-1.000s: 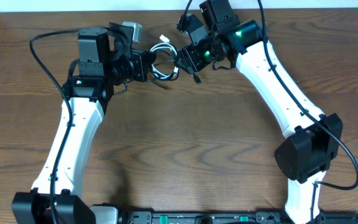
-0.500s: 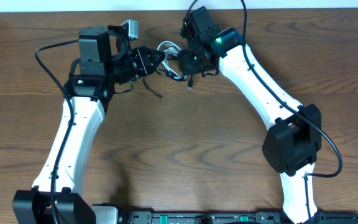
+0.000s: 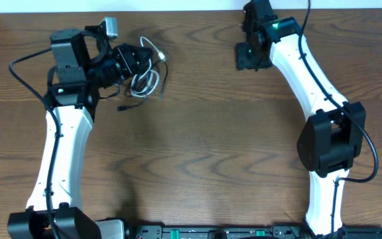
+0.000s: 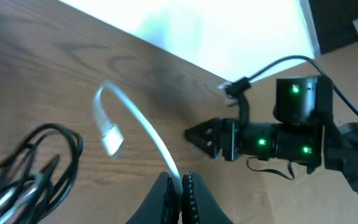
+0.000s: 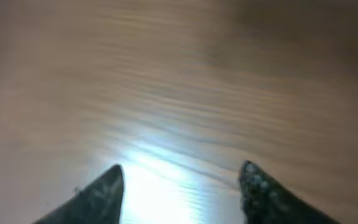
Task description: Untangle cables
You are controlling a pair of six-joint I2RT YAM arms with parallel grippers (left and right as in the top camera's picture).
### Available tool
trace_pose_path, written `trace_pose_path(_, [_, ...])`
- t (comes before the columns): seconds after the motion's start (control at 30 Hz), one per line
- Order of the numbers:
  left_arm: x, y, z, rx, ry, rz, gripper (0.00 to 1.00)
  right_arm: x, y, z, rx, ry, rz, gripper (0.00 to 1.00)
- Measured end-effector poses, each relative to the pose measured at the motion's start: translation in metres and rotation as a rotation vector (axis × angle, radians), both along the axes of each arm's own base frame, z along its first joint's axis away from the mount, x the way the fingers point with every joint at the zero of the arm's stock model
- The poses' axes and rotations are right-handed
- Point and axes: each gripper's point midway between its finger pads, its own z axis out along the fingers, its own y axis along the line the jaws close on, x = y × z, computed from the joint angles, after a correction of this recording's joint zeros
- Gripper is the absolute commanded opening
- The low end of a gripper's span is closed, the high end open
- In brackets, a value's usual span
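My left gripper (image 3: 136,63) (image 4: 179,186) is shut on the white cable (image 4: 143,124), whose plug end curls up and to the left in the left wrist view. In the overhead view the white cable (image 3: 148,79) hangs looped at the gripper at the far left of the table. The black cable (image 4: 27,168) hangs coiled beside it, with one end in the air above the table (image 3: 123,106). My right gripper (image 3: 249,56) (image 5: 179,186) is open and empty at the far right of the table, well apart from the cables.
The wooden table (image 3: 197,146) carries both arms. The white wall edge (image 3: 178,5) runs along the table's far side. The right arm (image 4: 291,134) with green lights shows in the left wrist view.
My left gripper has pulled left with both cables. My right gripper has swung away to the far right.
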Motion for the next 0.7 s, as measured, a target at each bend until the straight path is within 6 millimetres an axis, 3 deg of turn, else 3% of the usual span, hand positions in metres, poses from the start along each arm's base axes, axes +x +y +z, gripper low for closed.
trace_pose_path(0.13, [0.003, -0.013, 0.012, -0.016, -0.051, -0.028, 0.07, -0.015, 0.067, 0.013, 0.223, -0.014, 0.296, 0.63])
trace_pose_path(0.27, [0.007, -0.011, 0.018, -0.036, -0.062, -0.004, 0.08, -0.034, 0.107, 0.029, 0.393, -0.01, 0.452, 0.63])
trace_pose_path(0.7, [0.022, 0.007, 0.011, -0.045, 0.013, 0.164, 0.07, -0.066, 0.157, 0.064, 0.638, -0.074, 0.759, 0.57])
